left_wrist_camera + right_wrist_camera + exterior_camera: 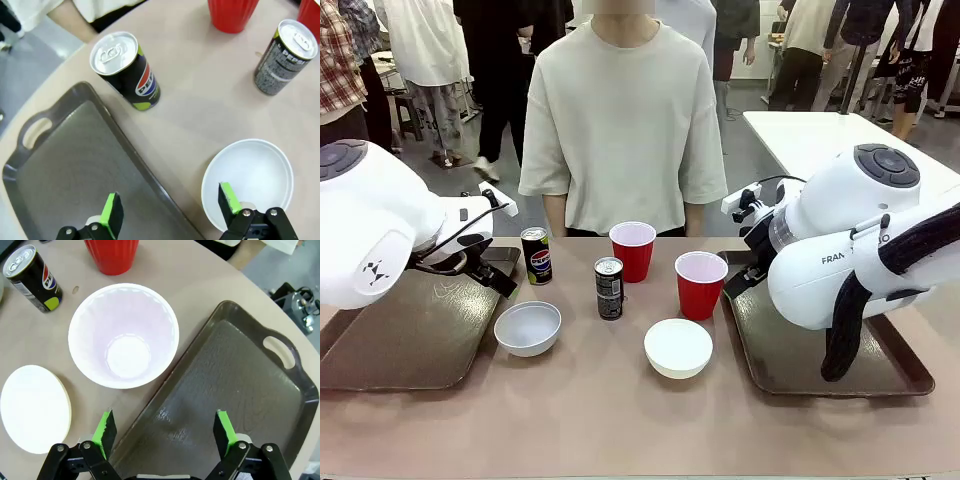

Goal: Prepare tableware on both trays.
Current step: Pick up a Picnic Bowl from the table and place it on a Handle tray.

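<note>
Between the two dark brown trays stands the tableware. A Pepsi can and a white bowl sit beside the left tray. A second dark can and a red cup are mid-table. Another red cup and a second bowl lie by the right tray. My left gripper hangs open above the left tray's rim, next to the bowl. Open too, my right gripper hovers over the right tray's edge beside the cup.
A person in a pale T-shirt stands at the far edge, hands out of sight. Both trays hold nothing. Bare tabletop runs along the near side. A white table stands behind at right.
</note>
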`<action>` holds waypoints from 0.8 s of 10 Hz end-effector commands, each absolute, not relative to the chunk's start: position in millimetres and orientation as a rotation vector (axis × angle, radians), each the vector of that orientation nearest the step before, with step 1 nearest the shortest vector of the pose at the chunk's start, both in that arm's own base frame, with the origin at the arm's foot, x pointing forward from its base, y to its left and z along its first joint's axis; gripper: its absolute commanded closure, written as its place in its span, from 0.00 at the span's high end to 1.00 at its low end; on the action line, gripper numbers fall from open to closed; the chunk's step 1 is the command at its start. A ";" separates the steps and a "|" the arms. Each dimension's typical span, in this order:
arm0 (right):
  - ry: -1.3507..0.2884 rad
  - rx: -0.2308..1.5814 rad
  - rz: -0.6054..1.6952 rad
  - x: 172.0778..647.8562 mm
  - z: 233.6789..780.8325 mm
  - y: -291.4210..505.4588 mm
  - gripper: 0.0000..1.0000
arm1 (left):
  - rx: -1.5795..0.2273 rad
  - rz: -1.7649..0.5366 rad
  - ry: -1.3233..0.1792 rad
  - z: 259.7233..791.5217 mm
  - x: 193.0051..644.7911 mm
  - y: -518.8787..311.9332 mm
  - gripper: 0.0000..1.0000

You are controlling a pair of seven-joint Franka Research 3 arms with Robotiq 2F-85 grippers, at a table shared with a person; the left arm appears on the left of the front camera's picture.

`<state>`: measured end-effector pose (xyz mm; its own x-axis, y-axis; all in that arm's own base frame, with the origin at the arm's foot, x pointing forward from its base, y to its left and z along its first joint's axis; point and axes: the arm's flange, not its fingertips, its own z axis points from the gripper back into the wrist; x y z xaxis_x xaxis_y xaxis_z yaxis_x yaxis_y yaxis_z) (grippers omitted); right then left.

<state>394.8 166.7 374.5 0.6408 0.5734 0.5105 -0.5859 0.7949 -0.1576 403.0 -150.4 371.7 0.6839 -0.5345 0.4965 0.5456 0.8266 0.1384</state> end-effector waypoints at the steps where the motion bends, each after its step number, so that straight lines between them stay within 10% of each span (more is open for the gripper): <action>1: -0.574 0.023 0.661 394.8 374.3 166.8 1.00 | -0.021 -0.605 -0.550 371.7 402.9 -150.4 1.00; 8: -0.574 0.023 0.661 394.8 374.3 166.8 1.00 | -0.021 -0.605 -0.550 371.7 402.9 -150.4 1.00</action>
